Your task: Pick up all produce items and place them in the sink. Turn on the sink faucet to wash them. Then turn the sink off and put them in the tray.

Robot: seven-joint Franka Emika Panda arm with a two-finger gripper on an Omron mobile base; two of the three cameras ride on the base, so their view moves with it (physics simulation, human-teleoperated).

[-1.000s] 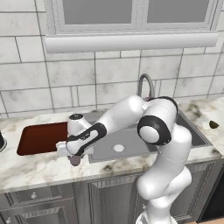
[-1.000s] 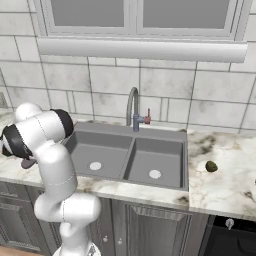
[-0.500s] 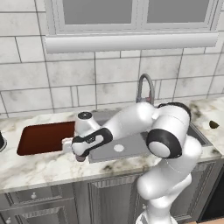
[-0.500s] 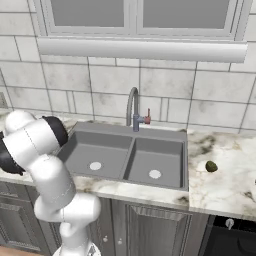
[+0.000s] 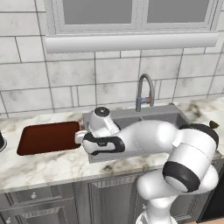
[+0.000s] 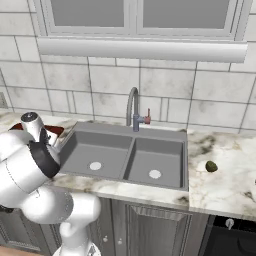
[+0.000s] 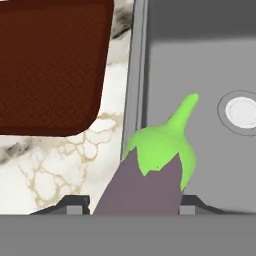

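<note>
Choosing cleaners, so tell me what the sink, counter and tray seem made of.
Sink: looks like matte grey metal or composite, uniform with no shine.
Counter: polished marble or a marble-look stone, pale with brown veining.
Tray: dark reddish-brown with a fine woven-looking texture, perhaps plastic or rubber; hard to tell.

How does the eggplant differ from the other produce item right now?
The eggplant is purple with a bright green cap, sits between the gripper fingers and hangs over the sink edge. The dark olive round item is plain-coloured, ungripped and lies on the counter right of the sink.
</note>
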